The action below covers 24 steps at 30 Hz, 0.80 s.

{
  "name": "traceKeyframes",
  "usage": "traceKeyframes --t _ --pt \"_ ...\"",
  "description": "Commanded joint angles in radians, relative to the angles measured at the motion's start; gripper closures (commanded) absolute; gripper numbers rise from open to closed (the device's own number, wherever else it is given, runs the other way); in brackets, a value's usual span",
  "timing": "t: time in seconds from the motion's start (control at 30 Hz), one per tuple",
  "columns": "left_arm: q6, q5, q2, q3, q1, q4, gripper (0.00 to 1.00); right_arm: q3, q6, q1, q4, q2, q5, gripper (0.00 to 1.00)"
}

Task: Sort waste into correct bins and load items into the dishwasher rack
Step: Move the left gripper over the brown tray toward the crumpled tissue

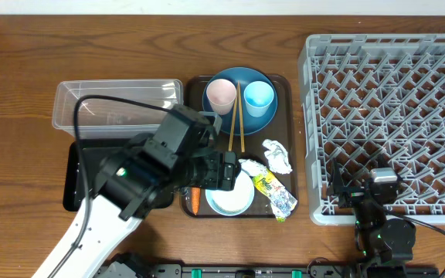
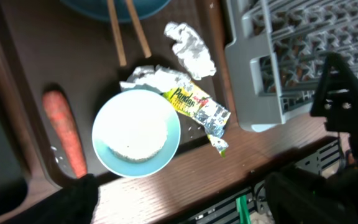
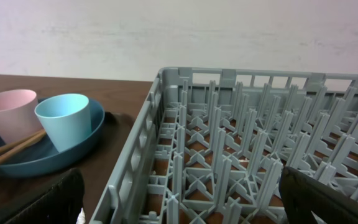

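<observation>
One white bowl (image 2: 173, 140), pale blue outside, with a flat mound of rice (image 2: 135, 137), sits on the brown tray (image 2: 42, 50) just under the left gripper (image 1: 230, 171), whose jaws stand wide, gripping nothing. A smooth orange carrot (image 2: 64, 130) and a crinkled wrapper (image 2: 197, 109) flank it. At the pegged grey rack (image 3: 241, 143), the right gripper (image 3: 185, 202) gapes empty.

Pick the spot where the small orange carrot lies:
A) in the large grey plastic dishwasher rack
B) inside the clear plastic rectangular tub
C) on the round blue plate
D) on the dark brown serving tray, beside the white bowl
D: the small orange carrot lies flat on the dark brown serving tray, just beside the white bowl with pale blue outside and apart from it.
</observation>
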Motion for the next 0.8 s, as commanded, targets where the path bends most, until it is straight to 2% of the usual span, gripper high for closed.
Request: traceKeyframes --t 0.0,0.1,0.33,0.37,0.4,0.6,0.77 --pt "-0.031 -0.012 0.057 -0.006 -0.019 -0.008 0.17 -0.001 -0.008 0.009 -0.004 -0.002 0.003 0.01" --pt "-0.014 -0.029 0.119 -0.006 -0.047 -0.007 0.23 -0.001 -0.008 0.009 -0.004 -0.002 0.003 0.01" --pt "-0.016 -0.093 0.236 -0.006 -0.068 0.014 0.78 -0.001 -0.008 0.009 -0.004 -0.002 0.003 0.01" --pt "-0.015 -0.093 0.245 -0.006 -0.068 0.021 0.89 -0.001 -0.008 0.009 -0.004 -0.002 0.003 0.01" --pt "-0.015 -0.094 0.251 -0.006 -0.068 0.028 0.94 -0.001 -0.008 0.009 -0.004 -0.002 0.003 0.01" --pt "-0.013 -0.196 0.256 -0.006 -0.068 0.078 0.92 -0.001 -0.008 0.009 -0.004 -0.002 0.003 0.01" --pt "-0.039 -0.129 0.259 -0.006 -0.103 0.091 0.83 -0.001 -0.008 0.009 -0.004 -0.002 0.003 0.01"
